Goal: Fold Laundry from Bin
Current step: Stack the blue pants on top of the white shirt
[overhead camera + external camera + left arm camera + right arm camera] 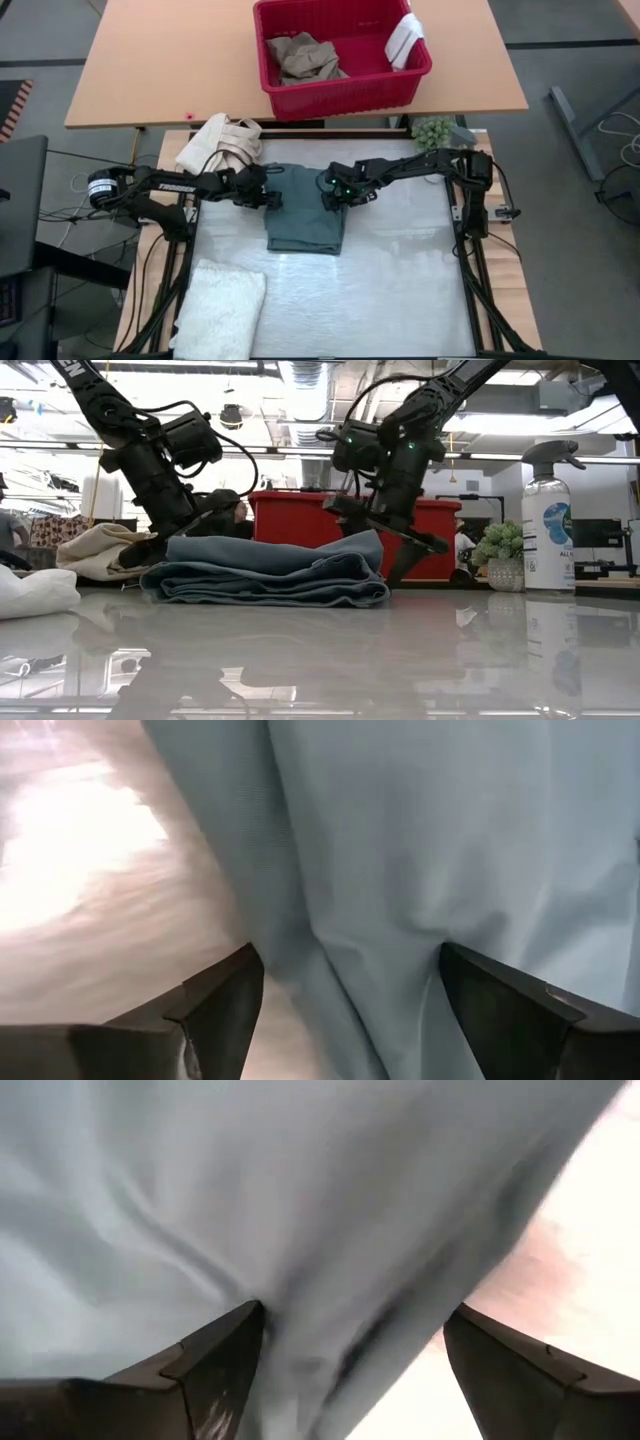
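Observation:
The teal-green garment (pixel 306 212) lies folded in several layers on the white tabletop (pixel 400 290), seen side-on in the low view (pixel 270 572). My left gripper (pixel 272 199) stands open over the garment's far left corner, its fingers astride the cloth's left edge (pixel 300 920). My right gripper (pixel 329 197) stands open over the far right corner, astride the right edge (pixel 420 1280). Both point steeply down. The red bin (pixel 340 90) on the far table holds tan khaki trousers (pixel 305 58) and a white cloth (pixel 405 40). A folded white towel (pixel 220 305) lies at the near left. My left gripper hangs open over the garment's far left edge (pixel 300 920), slanting down from the left. I cannot tell whether its fingertips touch the cloth. My right gripper hangs open over the far right edge (pixel 420 1280), slanting down from the right. Whether it touches the cloth does not show either.
A cream canvas bundle with loop handles (pixel 222 145) sits at the table's far left, just behind my left arm. A small green plant (pixel 435 130) and a spray bottle (pixel 548 520) stand at the far right. Bare tabletop lies near and right of the garment.

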